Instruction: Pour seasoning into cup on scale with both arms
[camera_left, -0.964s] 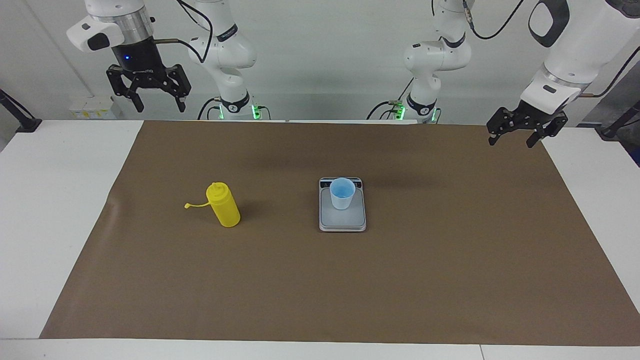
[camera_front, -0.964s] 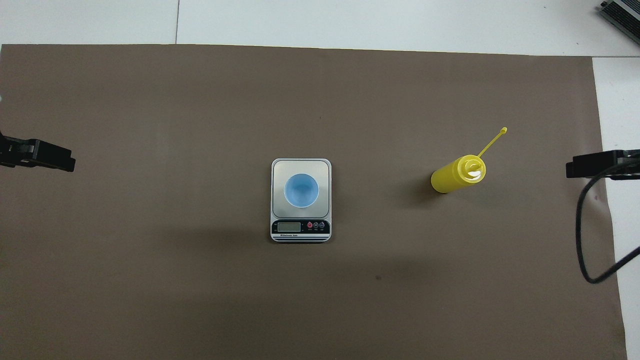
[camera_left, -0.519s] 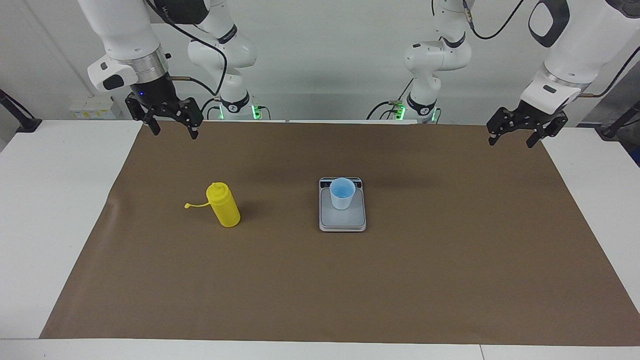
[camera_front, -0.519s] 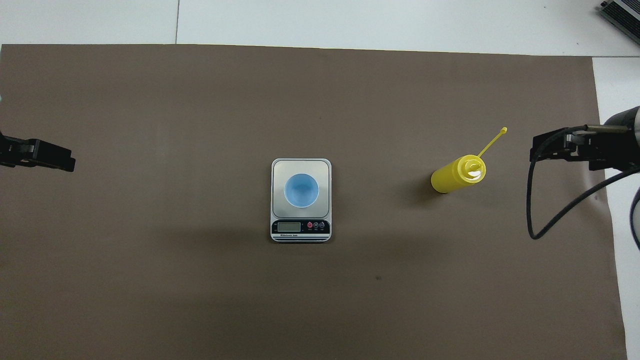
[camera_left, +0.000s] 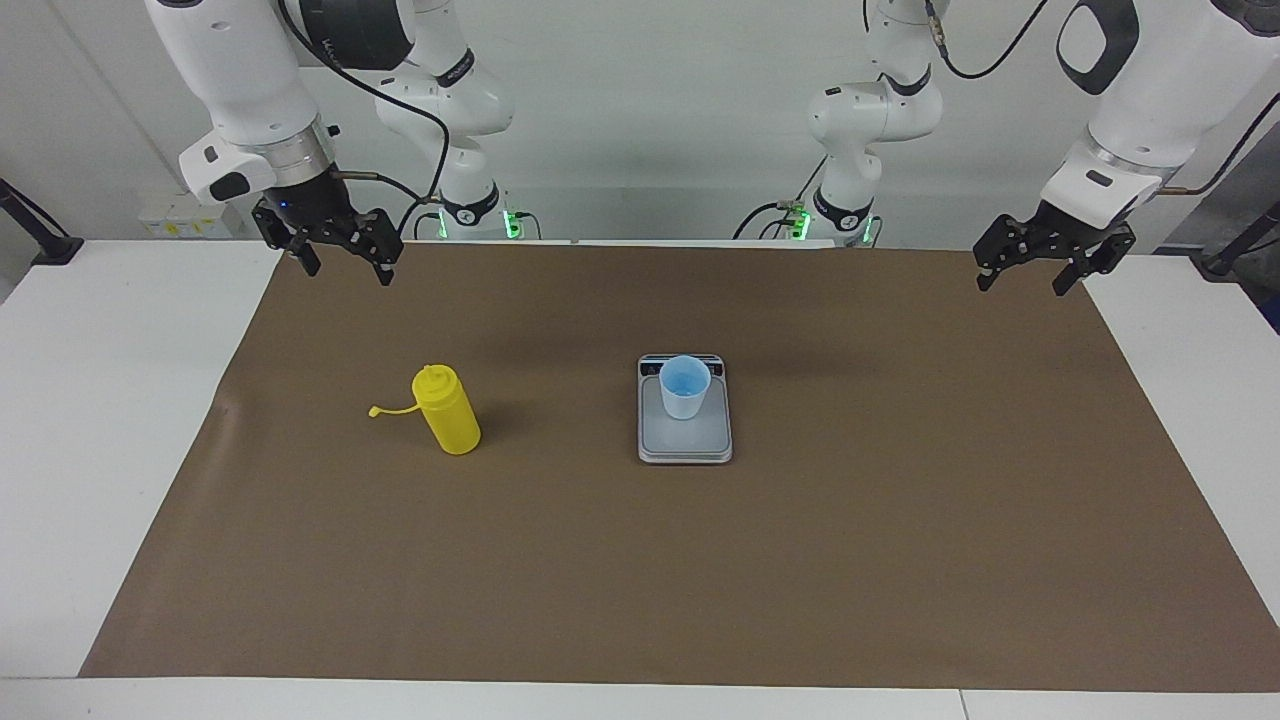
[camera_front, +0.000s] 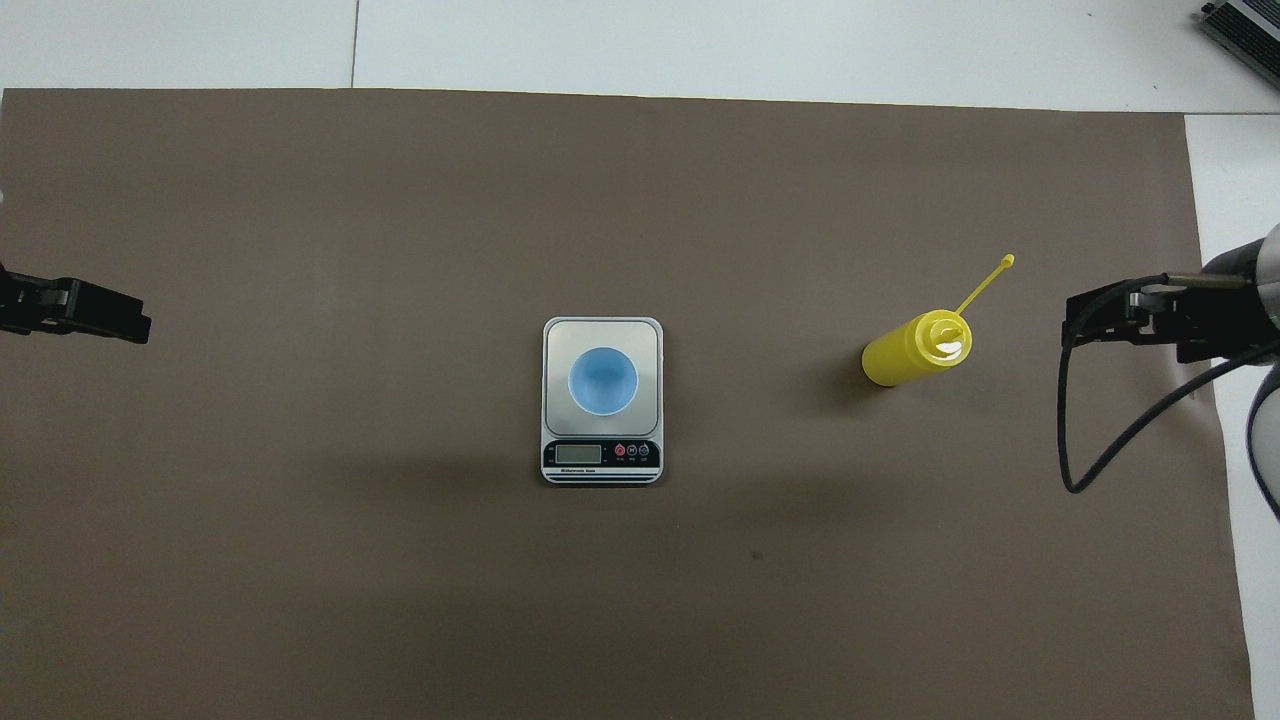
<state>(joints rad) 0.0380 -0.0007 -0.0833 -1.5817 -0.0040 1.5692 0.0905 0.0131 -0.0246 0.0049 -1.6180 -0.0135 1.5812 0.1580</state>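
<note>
Hanging released, right tool (camera_left: 343, 268) cropped overhead, left tool (camera_left: 1027, 281) released, cup (camera_left: 684, 387) masking scale (camera_left: 685, 440)

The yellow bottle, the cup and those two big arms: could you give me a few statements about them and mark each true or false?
1. The cup stands on the scale. True.
2. The yellow bottle lies on its side. False: it stands upright on the brown mat, toward the right arm's end of the table.
3. The bottle's cap is off the nozzle, hanging out on its tether. True.
4. The right gripper is holding the bottle. False: it hangs in the air with open jaws, apart from the bottle.
5. The left gripper is over the cup. False: it waits, jaws open, at the mat's edge at the left arm's end.
</note>
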